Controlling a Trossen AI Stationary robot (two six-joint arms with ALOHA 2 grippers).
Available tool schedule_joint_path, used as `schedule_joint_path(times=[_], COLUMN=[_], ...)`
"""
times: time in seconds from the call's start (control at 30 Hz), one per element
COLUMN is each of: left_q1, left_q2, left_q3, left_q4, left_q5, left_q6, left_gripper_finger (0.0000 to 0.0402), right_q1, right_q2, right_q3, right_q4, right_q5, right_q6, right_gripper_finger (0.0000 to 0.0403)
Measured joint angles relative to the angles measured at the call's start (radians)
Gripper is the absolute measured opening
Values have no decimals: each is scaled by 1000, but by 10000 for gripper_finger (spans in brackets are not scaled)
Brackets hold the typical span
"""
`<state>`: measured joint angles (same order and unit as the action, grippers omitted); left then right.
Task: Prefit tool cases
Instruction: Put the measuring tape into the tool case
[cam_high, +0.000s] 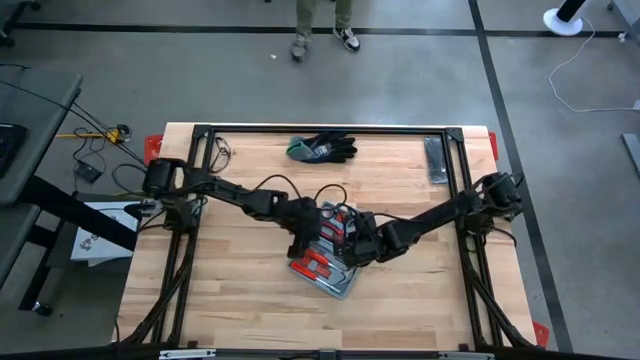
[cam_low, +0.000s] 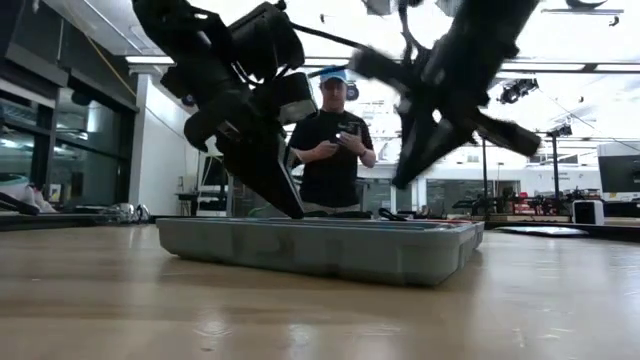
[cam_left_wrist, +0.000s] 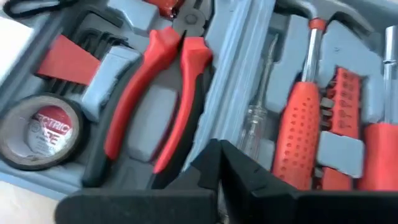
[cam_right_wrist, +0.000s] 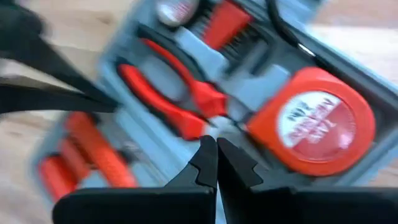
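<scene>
Both my claws pinched together, left gripper and right gripper, over one ribbed grey-blue plastic tool case, centre frame; red-handled pliers inside.

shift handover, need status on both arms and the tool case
Left end effector shut, over open tool case. Right end effector shut, over same case, holding nothing. Tools seated in recesses. Gloves lie far off, nothing in the way.

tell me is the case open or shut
Open: the case lies flat on the table, with pliers, tape and screwdrivers in its recesses.
</scene>
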<state>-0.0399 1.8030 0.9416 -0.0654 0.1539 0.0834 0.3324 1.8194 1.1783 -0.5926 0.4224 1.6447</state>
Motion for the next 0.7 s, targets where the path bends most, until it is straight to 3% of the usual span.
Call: schedule_joint_path(times=[0.3,0.47,0.7], left_q1=[3,8,7], left_q2=[14,-33,-243], left_q3=[0,-6,-6], left_q4=[10,-39,-182], left_q5=[18,43,28], left_q6=[23,10,26], left_gripper_finger=[0,0,0], right_q1=[-4,14,86], right_q2=[0,-49,-197], right_q3=[-106,-98,-8], right_q4=[100,91,-54], right_q5=[-77,26,164], right_q6=[22,59,53], right_gripper_finger=[0,0,0])
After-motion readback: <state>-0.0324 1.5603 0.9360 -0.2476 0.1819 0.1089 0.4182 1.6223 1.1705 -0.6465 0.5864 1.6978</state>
